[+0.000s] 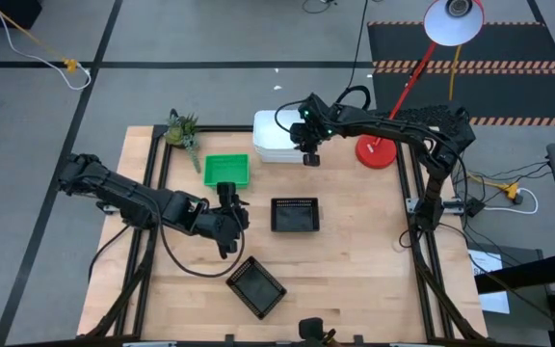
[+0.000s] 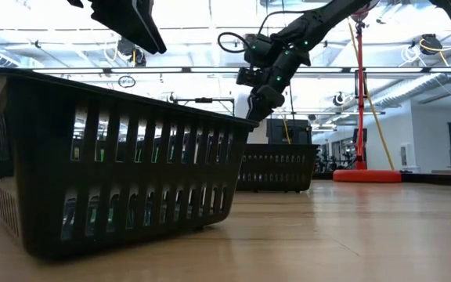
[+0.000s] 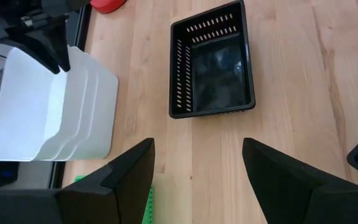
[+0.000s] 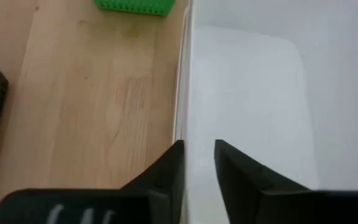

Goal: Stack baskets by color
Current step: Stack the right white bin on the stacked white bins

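Three white baskets (image 1: 277,138) sit nested at the far middle of the table; the left wrist view shows their stepped rims (image 3: 82,106). A green basket (image 1: 226,171) stands to their left. One black basket (image 1: 294,214) rests mid-table, and a second (image 1: 256,286) sits askew near the front edge. My right gripper (image 4: 199,146) hovers at the white stack's near rim, at its right end, and is open by a narrow gap. My left gripper (image 3: 197,146) is part open above the table, between the green basket and the mid-table black basket. My right gripper comes slanting down from the table's right. One finger (image 4: 173,158) is at the near rim (image 4: 182,93) of the top white basket and the other is over its inside. I cannot tell whether either finger touches the rim. The stack rests flat on the table.
A red lamp base (image 1: 377,151) stands just right of the white stack, with its pole leaning away to the far right. A small green plant (image 1: 181,128) sits at the far left corner. Bare wood lies at the table's right and near right.
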Robot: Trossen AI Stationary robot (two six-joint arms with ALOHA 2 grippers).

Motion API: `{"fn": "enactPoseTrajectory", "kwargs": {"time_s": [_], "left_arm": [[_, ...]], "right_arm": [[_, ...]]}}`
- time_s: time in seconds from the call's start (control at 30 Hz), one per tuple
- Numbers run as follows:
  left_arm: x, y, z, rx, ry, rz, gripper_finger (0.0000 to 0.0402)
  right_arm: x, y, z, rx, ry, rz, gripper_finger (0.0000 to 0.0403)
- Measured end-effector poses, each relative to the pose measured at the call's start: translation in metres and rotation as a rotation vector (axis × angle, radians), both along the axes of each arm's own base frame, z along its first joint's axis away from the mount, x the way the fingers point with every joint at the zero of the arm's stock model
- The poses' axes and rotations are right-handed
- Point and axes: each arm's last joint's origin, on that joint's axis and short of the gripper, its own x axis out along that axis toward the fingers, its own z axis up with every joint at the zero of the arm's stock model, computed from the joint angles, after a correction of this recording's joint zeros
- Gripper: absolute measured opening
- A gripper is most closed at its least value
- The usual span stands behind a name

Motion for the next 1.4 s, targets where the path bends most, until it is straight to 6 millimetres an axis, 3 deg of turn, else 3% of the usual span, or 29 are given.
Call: {"fn": "enactPoseTrajectory", "kwargs": {"time_s": [0.3,0.5,0.7,0.83,1.03,1.23,1.4], "left_arm": [[0.000,0.000,0.000,-0.002,-0.001,0.002,0.0246],[0.000,0.000,0.000,-0.007,-0.002,0.008,0.0246],[-0.002,-0.002,-0.001,-0.018,0.005,0.006,0.0246],[-0.003,-0.006,-0.001,-0.020,0.009,-0.006,0.0246],[-0.004,-0.008,-0.001,-0.023,0.007,-0.012,0.0246],[0.003,-0.003,0.003,-0.024,-0.043,-0.013,0.0246],[0.008,0.001,0.005,-0.029,-0.077,-0.010,0.0246]], "right_arm": [[0.000,0.005,0.006,-0.042,0.013,-0.060,0.0141],[-0.001,0.020,0.020,-0.016,-0.008,-0.072,0.0153],[-0.008,0.041,0.021,0.040,-0.018,-0.093,0.0150],[-0.021,0.062,0.005,0.037,-0.080,-0.086,0.0149],[-0.045,0.083,-0.038,-0.021,-0.214,-0.046,0.0132],[-0.056,0.065,-0.071,-0.026,-0.255,-0.135,0.0062],[-0.053,0.045,-0.077,-0.023,-0.288,-0.206,0.0006]]}}
